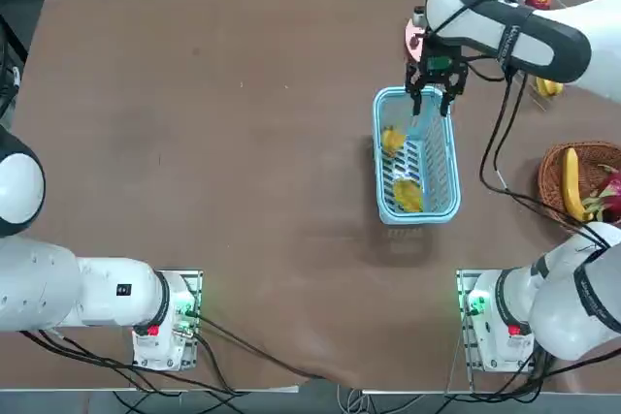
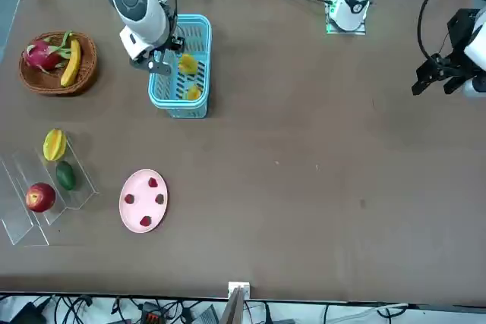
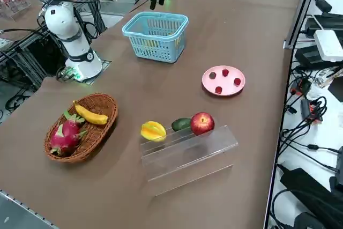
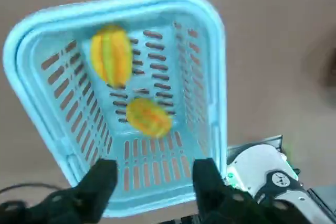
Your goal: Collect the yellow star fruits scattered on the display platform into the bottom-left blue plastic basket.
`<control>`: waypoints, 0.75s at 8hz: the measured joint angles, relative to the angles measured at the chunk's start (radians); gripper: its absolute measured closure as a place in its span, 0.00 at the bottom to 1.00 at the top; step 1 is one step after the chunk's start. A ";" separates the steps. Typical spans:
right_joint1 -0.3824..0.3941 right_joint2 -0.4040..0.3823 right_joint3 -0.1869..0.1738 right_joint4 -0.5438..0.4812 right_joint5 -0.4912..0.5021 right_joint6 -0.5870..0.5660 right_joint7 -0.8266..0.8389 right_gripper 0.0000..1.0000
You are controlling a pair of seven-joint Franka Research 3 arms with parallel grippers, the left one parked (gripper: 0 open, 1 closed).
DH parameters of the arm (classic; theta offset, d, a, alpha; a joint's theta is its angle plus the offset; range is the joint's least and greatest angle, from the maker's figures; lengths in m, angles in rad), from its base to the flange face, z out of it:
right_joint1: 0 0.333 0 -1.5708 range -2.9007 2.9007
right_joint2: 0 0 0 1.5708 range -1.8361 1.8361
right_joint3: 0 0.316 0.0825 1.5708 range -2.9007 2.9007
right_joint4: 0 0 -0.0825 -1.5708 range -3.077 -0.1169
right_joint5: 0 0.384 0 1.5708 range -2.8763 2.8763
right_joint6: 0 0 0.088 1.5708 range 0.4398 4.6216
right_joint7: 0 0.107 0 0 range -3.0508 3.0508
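Right wrist view: the right gripper (image 4: 152,179) hangs spread and empty over the blue plastic basket (image 4: 210,45); two star fruits (image 4: 111,54) lie inside, just beneath the fingers. The third star fruit (image 2: 54,144) sits on the display platform (image 2: 19,221), well apart, beyond the basket's far end and toward the arm's outer side, lying on its side.
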 joint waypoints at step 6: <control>-0.554 0.180 -0.101 0.304 -0.075 0.064 -0.569 0.07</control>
